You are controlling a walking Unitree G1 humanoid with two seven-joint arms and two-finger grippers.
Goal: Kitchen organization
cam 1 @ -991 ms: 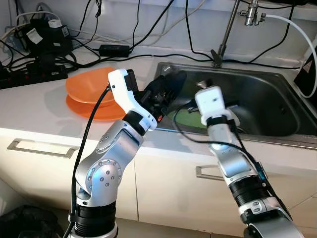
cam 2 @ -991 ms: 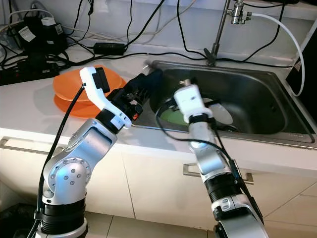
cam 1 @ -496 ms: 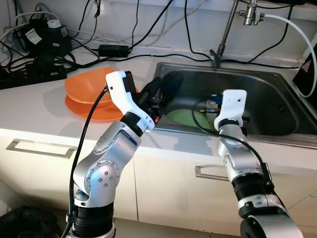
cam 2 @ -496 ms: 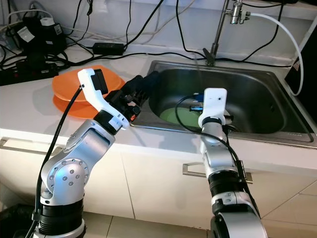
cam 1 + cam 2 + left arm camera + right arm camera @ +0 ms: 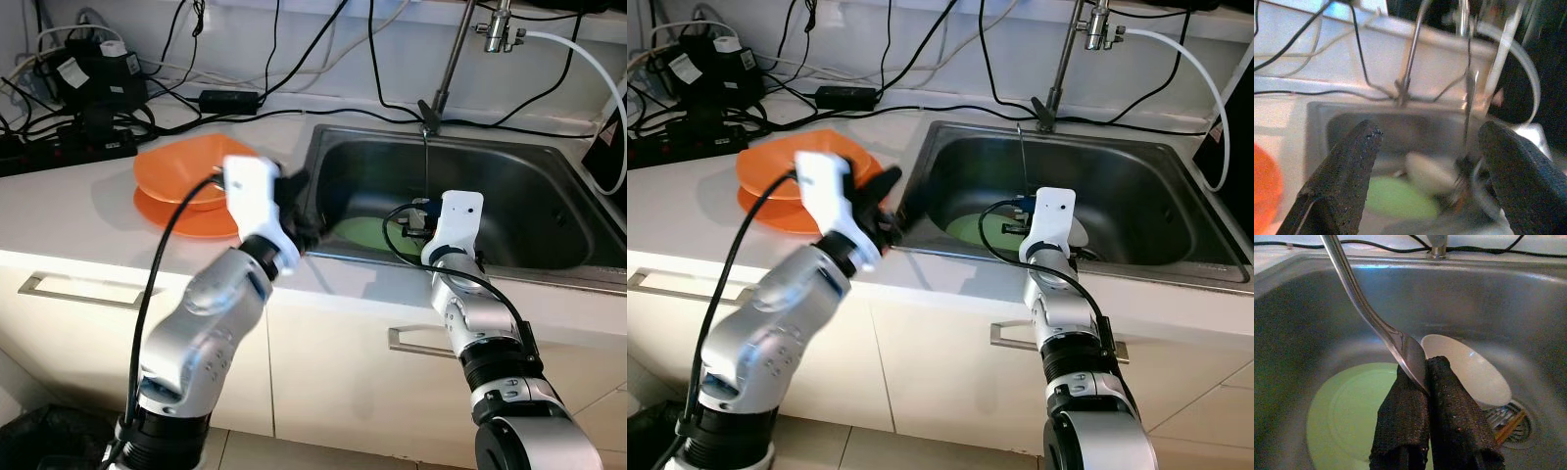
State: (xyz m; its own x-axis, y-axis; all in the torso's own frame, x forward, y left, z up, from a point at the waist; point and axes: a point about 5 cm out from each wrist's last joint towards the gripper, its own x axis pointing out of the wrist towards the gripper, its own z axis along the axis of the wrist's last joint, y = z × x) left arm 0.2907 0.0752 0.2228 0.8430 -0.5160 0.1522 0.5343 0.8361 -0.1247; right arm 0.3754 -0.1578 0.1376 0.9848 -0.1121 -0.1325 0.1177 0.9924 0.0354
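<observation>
Progress: about halfway, by judgement; 1 spoon [image 5: 1369,316] gripped but still inside the sink [image 5: 549,176], nothing yet put away.
Left to do: green plate [image 5: 1347,406] and white bowl [image 5: 1471,369] lying on the sink floor, near the drain; 2 orange dishes [image 5: 181,181] stacked on the worktop [image 5: 88,220] just beside the sink.
Right gripper [image 5: 1425,382]: inside the sink, above the green plate; closed tight on the spoon near its bowl end.
Left gripper [image 5: 1425,147]: over the worktop at the sink edge; spread wide, holding nothing; blurred.
Spoon look: plain shiny steel, thin long handle, standing upward toward the tap; smooth, probably slippery.
</observation>
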